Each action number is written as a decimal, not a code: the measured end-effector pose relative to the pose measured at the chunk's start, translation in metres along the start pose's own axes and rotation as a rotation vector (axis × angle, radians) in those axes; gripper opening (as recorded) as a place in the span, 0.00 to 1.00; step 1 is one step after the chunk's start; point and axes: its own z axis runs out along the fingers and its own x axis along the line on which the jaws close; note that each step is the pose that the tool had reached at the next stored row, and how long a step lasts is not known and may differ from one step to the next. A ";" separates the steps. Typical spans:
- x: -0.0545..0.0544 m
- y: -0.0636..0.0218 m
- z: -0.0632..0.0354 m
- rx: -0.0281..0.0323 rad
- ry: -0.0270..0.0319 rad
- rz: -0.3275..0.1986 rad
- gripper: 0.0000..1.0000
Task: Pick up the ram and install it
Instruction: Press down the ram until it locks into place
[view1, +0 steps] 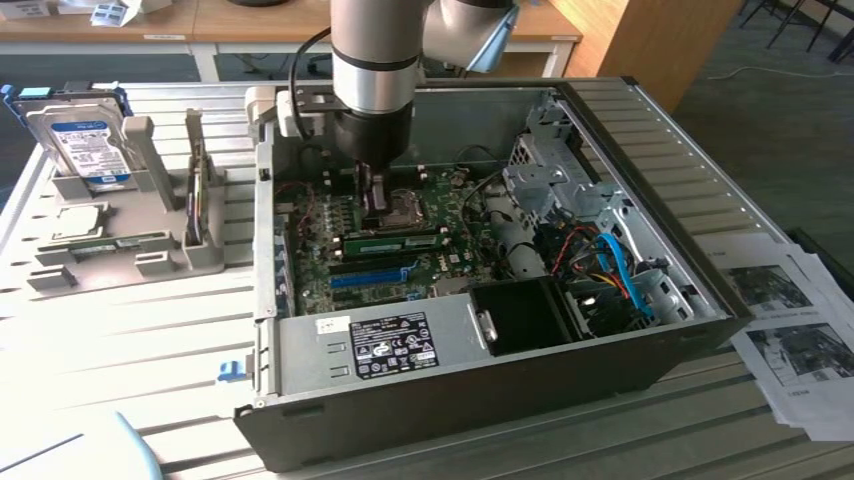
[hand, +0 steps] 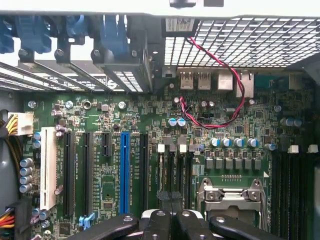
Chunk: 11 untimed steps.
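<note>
A long green ram with a white label lies along the memory slots of the motherboard inside the open computer case. My gripper hangs just behind the ram, beside the metal CPU socket, and does not touch it. In the wrist view the black fingers are pressed together, shut, with nothing visible between them. They point down at the board beside the CPU socket. Dark memory slots run along the socket's far side.
The case walls and the grey power supply box in the board. Beside the case, at the exterior view's left, a grey holder carries a blue-labelled hard drive, a square silver chip and a thin board on edge. Papers lie at the right.
</note>
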 end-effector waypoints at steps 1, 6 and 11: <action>0.000 0.0000 0.0000 0.0000 0.0000 0.000 0.09; 0.000 0.0048 0.0000 0.0006 -0.0001 0.000 0.09; 0.000 0.0053 0.0001 0.0007 -0.0001 0.000 0.09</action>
